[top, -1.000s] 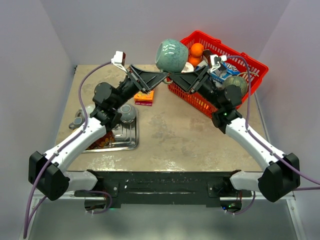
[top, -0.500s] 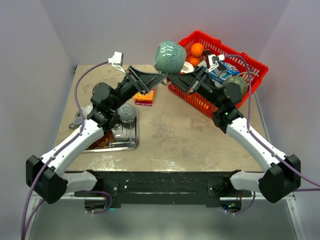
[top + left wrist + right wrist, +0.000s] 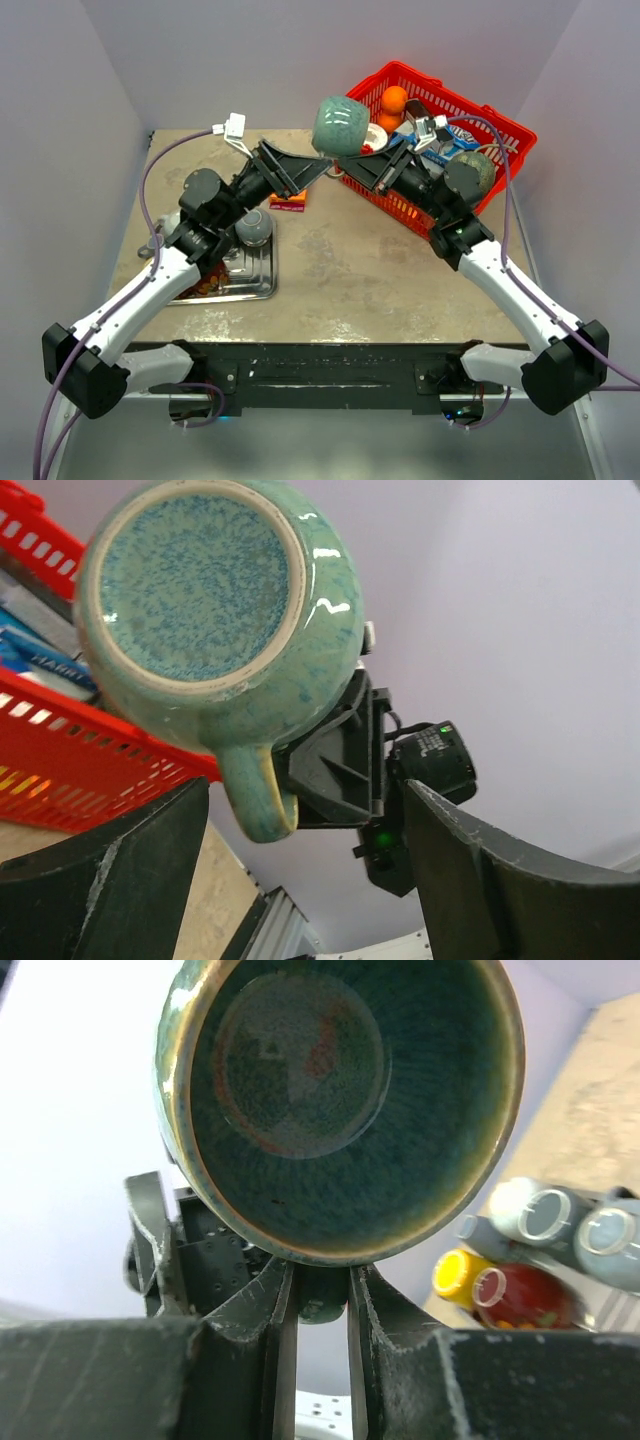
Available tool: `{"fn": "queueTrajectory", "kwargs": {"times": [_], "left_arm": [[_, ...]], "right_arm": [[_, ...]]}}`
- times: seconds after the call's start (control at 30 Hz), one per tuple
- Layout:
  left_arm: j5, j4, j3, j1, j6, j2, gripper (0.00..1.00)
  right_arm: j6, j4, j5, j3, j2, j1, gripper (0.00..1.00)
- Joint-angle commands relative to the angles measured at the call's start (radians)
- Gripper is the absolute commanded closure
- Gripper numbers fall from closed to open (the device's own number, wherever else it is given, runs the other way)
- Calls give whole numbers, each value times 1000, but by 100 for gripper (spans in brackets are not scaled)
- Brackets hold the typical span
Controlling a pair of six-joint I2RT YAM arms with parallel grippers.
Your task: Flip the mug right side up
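Note:
A green glazed mug [image 3: 343, 125] hangs in the air above the far middle of the table, tipped on its side. Its speckled base [image 3: 195, 585] faces the left wrist camera and its dark inside [image 3: 340, 1100] faces the right wrist camera. My right gripper [image 3: 350, 160] is shut on the mug's handle [image 3: 322, 1295], which sits pinched between the two fingers [image 3: 285, 1320]. My left gripper [image 3: 322, 166] stands open just left of and below the mug, its fingers [image 3: 150, 850] wide apart and touching nothing. The handle [image 3: 255, 795] points down between them.
A red basket [image 3: 480, 125] with an orange and packets stands at the back right, just behind the mug. A metal tray [image 3: 250, 290] with several mugs [image 3: 545, 1250] lies at the left. A small snack packet [image 3: 288, 202] lies under the left gripper.
My left gripper has opened wide and let go of the mug. The mug stays in the right gripper and has tilted and shifted slightly right.

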Motion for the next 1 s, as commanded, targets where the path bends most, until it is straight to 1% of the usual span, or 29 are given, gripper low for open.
{"fn": "queueTrajectory", "kwargs": {"times": [0.0, 0.03, 0.07, 0.1, 0.13, 0.17, 0.2, 0.23, 0.27, 0.3, 0.33, 0.37, 0.43, 0.53, 0.57, 0.7, 0.77, 0.93, 0.97], "left_arm": [[-116, -287, 39, -1, 145, -48, 16], [-134, -335, 51, -1, 183, -51, 15], [-181, -382, 60, -1, 203, -53, 15], [-208, -489, 69, 1, 222, -55, 15], [-235, -537, 85, 1, 255, -55, 14], [-296, -585, 91, -1, 272, -58, 13], [-309, -658, 96, 1, 292, -61, 12], [-346, -686, 100, 1, 336, -64, 8], [-399, -717, 100, -1, 351, -71, 6], [-427, -764, 99, 1, 366, -76, 4], [-453, -783, 97, 1, 392, -81, 1], [-497, -800, 97, 1, 404, -88, 1], [-527, -829, 96, 1, 438, -93, 1], [-579, -858, 105, 1, 469, -90, 1], [-588, -872, 108, -1, 473, -87, 1], [-604, -890, 114, 1, 492, -76, 1], [-602, -898, 114, 1, 496, -71, 1], [-619, -923, 111, 1, 498, -64, 1], [-622, -936, 112, 1, 501, -62, 1]], "right_arm": [[-136, -30, 99, 60, -89, 2, 100], [-179, -92, 119, 65, -92, 2, 100], [-205, -132, 128, 72, -94, 1, 100], [-232, -173, 135, 91, -97, 2, 100], [-292, -254, 148, 100, -95, 1, 100], [-320, -296, 158, 106, -94, 1, 100], [-379, -377, 170, 112, -94, 1, 100], [-404, -428, 190, 115, -91, 4, 100], [-421, -481, 232, 118, -85, 4, 100], [-462, -546, 236, 121, -71, 4, 100], [-470, -572, 242, 118, -65, 8, 100], [-473, -587, 254, 112, -59, 19, 100], [-487, -598, 274, 79, -46, 42, 100], [-515, -627, 349, 59, -10, 117, 100], [-522, -629, 390, 46, 3, 129, 100], [-567, -618, 478, 23, 69, 177, 100], [-585, -605, 512, 22, 125, 194, 100], [-615, -588, 654, 56, 263, 238, 100], [-625, -580, 674, 74, 314, 243, 100]]}}
